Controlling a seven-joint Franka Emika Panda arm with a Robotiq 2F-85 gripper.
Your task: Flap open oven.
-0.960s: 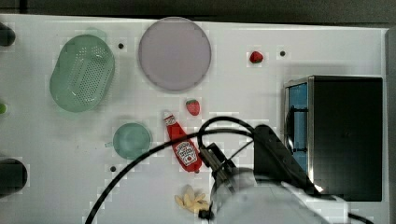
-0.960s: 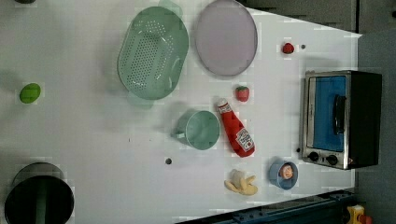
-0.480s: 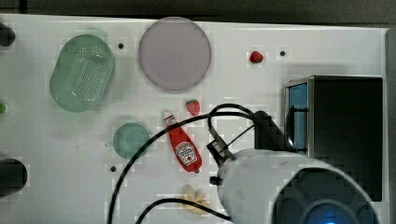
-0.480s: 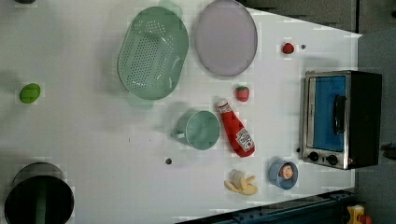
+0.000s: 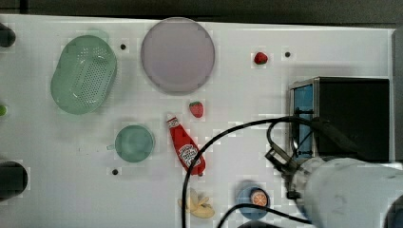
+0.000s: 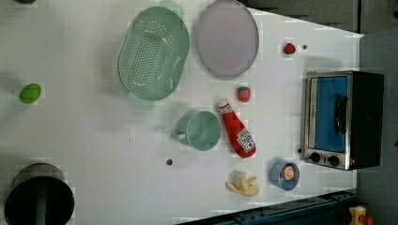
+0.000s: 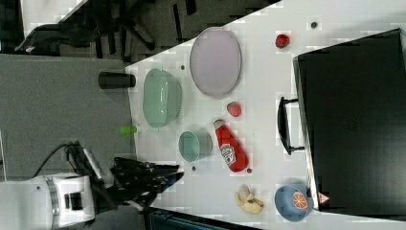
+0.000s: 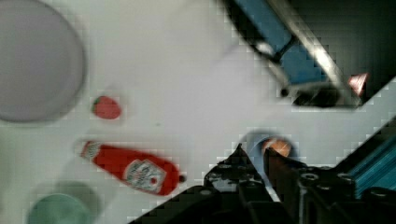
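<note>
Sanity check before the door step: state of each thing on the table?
oven: door shut, handle untouched
ketchup bottle: lying flat, cap on
green mug: upright
colander: upright, empty
purple plate: flat, empty
blue bowl: upright, holds an orange piece
gripper: narrow gap, holding nothing

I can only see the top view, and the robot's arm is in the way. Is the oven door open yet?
Observer: No. In the left view the oven has its blue glass door flat shut.
Operator: Where would you grab it?
Observer: A dark bar handle runs along the middle of the glass, with nothing touching it.
Operator: Does it have buttons?
Observer: Two black knobs, side by side next to the door, at the end nearest the blue bowl.
</note>
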